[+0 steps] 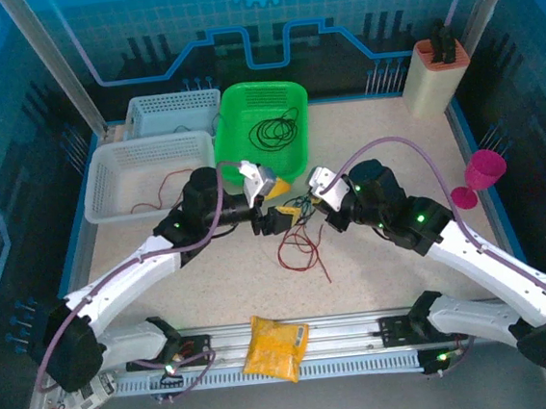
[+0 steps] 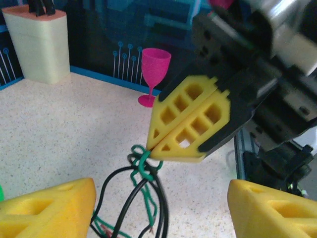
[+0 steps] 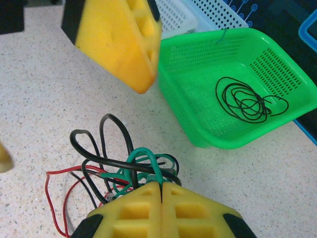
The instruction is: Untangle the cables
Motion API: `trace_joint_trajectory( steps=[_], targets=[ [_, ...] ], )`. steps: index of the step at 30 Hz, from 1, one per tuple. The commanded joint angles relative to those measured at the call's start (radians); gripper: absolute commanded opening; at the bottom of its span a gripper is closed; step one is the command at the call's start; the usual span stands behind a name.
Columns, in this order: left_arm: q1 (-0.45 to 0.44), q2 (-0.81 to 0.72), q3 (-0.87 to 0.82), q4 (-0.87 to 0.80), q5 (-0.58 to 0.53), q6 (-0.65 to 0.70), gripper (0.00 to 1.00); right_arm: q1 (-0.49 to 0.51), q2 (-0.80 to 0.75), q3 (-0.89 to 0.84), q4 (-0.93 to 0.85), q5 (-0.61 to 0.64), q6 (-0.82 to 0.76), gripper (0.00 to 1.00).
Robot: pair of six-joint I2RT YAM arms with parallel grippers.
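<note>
The cables [image 1: 298,210] are a small knot of green, black and red wires lifted between the two grippers at the table's middle. Red strands [image 1: 300,252] trail down onto the table. My right gripper [image 3: 161,187] is shut on a green wire [image 3: 148,158] at the knot, with black loops [image 3: 99,148] and red wire [image 3: 57,198] hanging beside it. My left gripper [image 2: 162,187] is open wide, its yellow fingers [image 2: 49,208] on either side of the hanging black [image 2: 119,198] and green [image 2: 141,166] strands, just below the right gripper [image 2: 190,124].
A green basket [image 1: 243,96] behind the grippers holds a coiled black cable [image 1: 275,129]. Left of it stand two white baskets [image 1: 105,172], the nearer one with a red wire. A knife block [image 1: 435,78] and pink goblet [image 1: 481,175] stand at right. A yellow bag [image 1: 275,347] lies at the near rail.
</note>
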Motion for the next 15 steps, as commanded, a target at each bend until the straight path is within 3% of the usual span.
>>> trace_joint_trajectory(
  steps=[1,4,15],
  targets=[
    [-0.024,-0.01,0.046,-0.058,-0.05,-0.091,0.67,0.026,0.01,0.047,0.043,0.048,0.091,0.0],
    [-0.034,-0.007,0.041,-0.053,-0.077,-0.121,0.6,0.04,0.012,0.047,0.054,0.047,0.099,0.0],
    [-0.037,0.014,0.032,-0.05,-0.114,-0.147,0.46,0.052,0.0,0.054,0.061,0.01,0.11,0.0]
  ],
)
